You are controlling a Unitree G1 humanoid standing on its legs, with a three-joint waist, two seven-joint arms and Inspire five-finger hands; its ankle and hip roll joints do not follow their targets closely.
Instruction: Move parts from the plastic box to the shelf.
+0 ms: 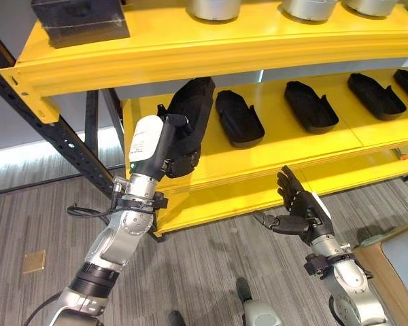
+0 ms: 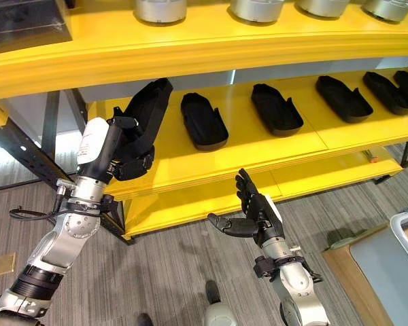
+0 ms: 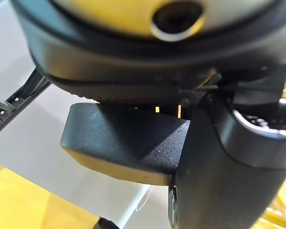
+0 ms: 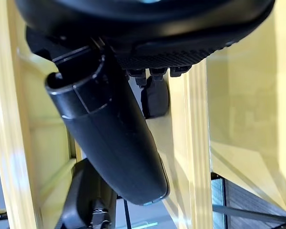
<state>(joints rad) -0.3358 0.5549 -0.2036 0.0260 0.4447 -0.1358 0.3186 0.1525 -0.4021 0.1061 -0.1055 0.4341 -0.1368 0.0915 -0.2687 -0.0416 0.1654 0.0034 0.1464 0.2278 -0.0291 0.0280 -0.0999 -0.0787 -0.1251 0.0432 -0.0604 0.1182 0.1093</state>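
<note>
A black moulded part [image 1: 194, 109] is held tilted in my left hand above the left end of the yellow middle shelf [image 1: 285, 146]. My left hand [image 1: 180, 161] is shut on the part's lower end. The left wrist view shows the part's edge [image 3: 124, 143] beside the thumb [image 3: 229, 162]. Several matching black parts [image 1: 238, 119] lie flat in a row along the same shelf to the right. My right hand [image 1: 302, 207] hovers open in front of the shelf's lower lip, fingers pointing up, holding nothing.
The top shelf carries a black box [image 1: 78, 20] and silver cylinders [image 1: 214, 8]. A dark steel upright [image 1: 61, 136] braces the rack on the left. A pale-rimmed box [image 2: 402, 248] sits on a wooden surface at the lower right. Grey plank floor lies below.
</note>
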